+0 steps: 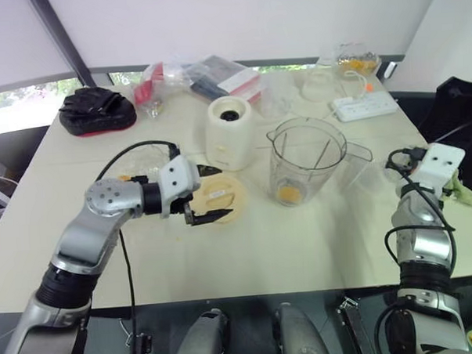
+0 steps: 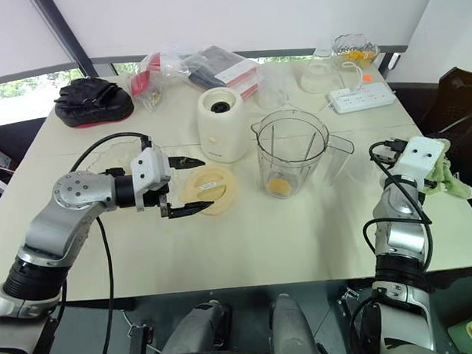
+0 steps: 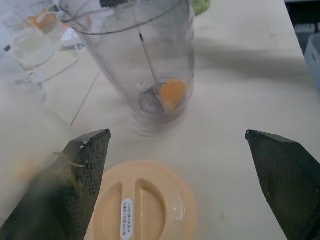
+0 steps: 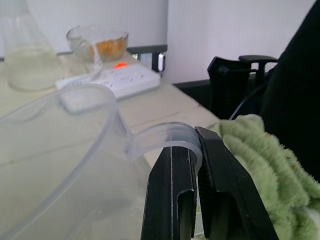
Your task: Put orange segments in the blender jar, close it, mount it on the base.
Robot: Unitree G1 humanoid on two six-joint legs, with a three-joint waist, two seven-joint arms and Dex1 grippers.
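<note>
The clear blender jar (image 1: 306, 160) stands upright and uncovered at the table's middle, with one orange segment (image 1: 288, 193) on its bottom. The cream-white base (image 1: 230, 134) stands just left of it. My left gripper (image 1: 219, 193) is open, its fingers well above a flat cream-yellow lid (image 1: 221, 199) lying in front of the base; in the left wrist view the lid (image 3: 145, 200) lies low between the fingers (image 3: 75, 185). At the table's right edge my right gripper (image 4: 196, 142) is shut on the thin handle of a small clear plastic container (image 4: 75, 130).
A green cloth (image 4: 250, 150) hangs by the right gripper. At the far right stand a glass bowl with orange pieces (image 1: 358, 62), a clear flask (image 1: 320, 83) and a white power strip (image 1: 364, 105). A black bag (image 1: 96, 110) and packages (image 1: 216, 76) lie at the back left.
</note>
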